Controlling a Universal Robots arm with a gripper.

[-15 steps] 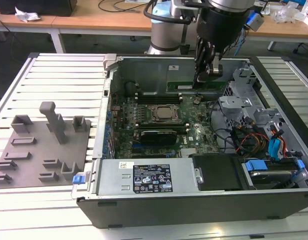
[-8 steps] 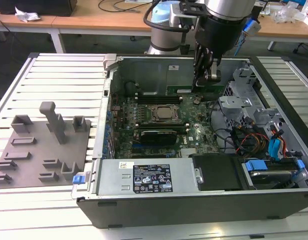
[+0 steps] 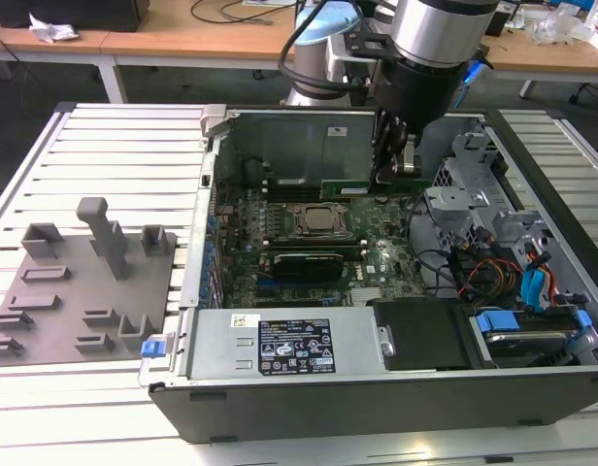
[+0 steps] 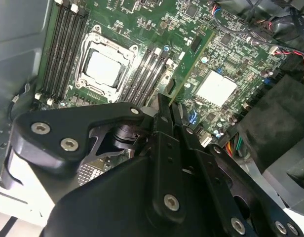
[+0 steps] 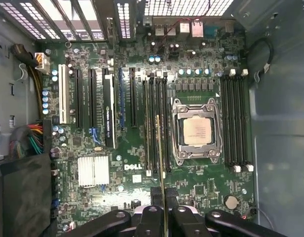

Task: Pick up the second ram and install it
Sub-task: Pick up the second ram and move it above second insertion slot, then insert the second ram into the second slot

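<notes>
Lying open on the slatted table, the computer case has its near wall closest in the exterior view, and a grey plastic fixture sits at the exterior view's left. Farther in is the motherboard with the square silver processor. Beyond the processor, the gripper is clenched on the second ram, holding it on edge over the memory slots just beside the processor socket. Whether it touches a slot cannot be told.
</notes>
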